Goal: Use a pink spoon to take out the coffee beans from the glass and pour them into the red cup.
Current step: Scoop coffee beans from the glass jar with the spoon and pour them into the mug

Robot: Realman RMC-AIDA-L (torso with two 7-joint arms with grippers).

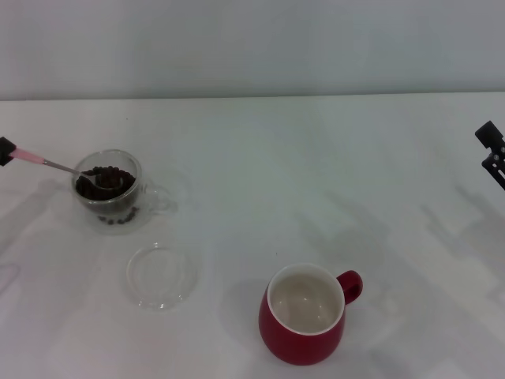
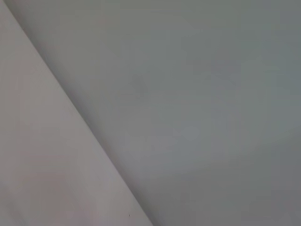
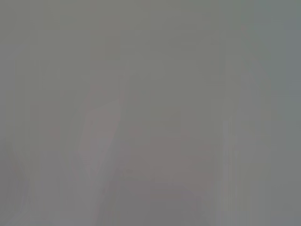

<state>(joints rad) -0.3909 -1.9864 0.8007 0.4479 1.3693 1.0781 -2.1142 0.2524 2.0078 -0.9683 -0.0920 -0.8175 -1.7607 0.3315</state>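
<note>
Your white bench point(image 1: 260, 158) spreads wide, with open room across its middle and far side up to the grey wall. Near your front edge stands the rounded dark red ceramic cup point(image 1: 304, 328), cream inside, loop handle pointing right, well apart from everything else. Left of it lies a flat clear glass disc point(image 1: 161, 275), just in front of the small clear double-walled glass point(image 1: 108, 189) holding dark coffee beans point(image 1: 105, 183). The pink-handled metal spoon point(image 1: 59, 166) has its bowl in the beans, loaded. At the left edge your left claw point(image 1: 7, 150) grips the pink handle. At the right edge your right claw point(image 1: 492, 154) hangs idle; it is open.
</note>
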